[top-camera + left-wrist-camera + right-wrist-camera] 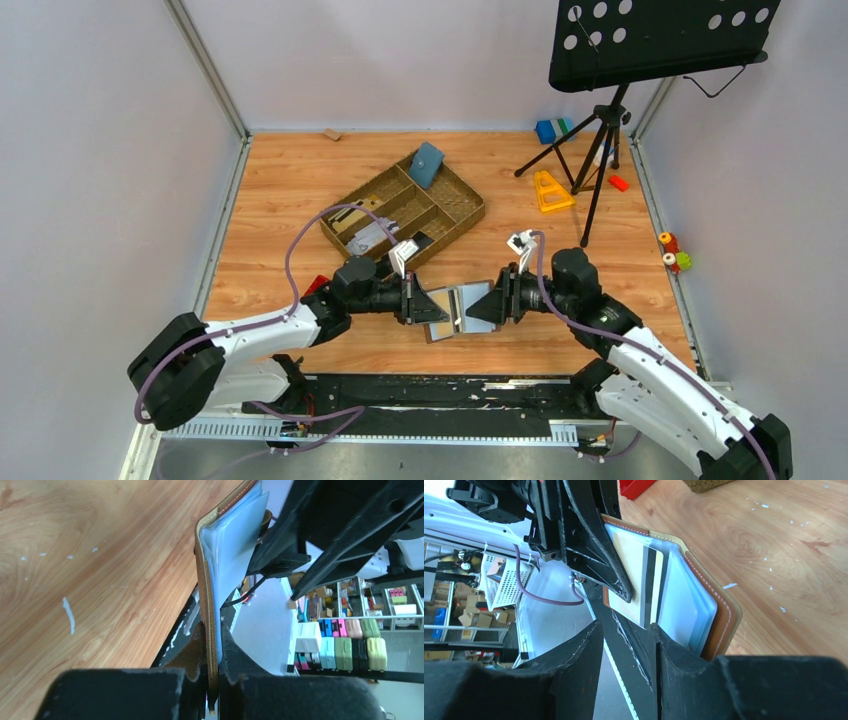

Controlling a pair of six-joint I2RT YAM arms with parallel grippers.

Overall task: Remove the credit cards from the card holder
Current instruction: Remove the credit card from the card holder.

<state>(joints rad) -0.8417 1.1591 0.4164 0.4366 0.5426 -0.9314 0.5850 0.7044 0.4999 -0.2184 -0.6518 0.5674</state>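
The brown card holder [455, 312] hangs open above the table's near edge, between my two grippers. My left gripper [425, 305] is shut on one leather flap of the card holder [207, 595], with the clear sleeves fanning out beyond the left gripper [213, 630]. In the right wrist view a cream credit card [636, 575] with a dark stripe sticks out of a sleeve of the card holder [721, 615]. My right gripper [626, 627] stands open just below that card's lower edge, its jaws apart with nothing between them. The right gripper [480, 305] faces the holder's other side.
A woven divided tray [478, 203] lies behind the arms, with a blue-teal pouch [427, 165] leaning in it. A music stand's tripod [598, 150] and a yellow triangular piece [550, 190] stand at the back right. A red object [317, 285] lies by the left arm.
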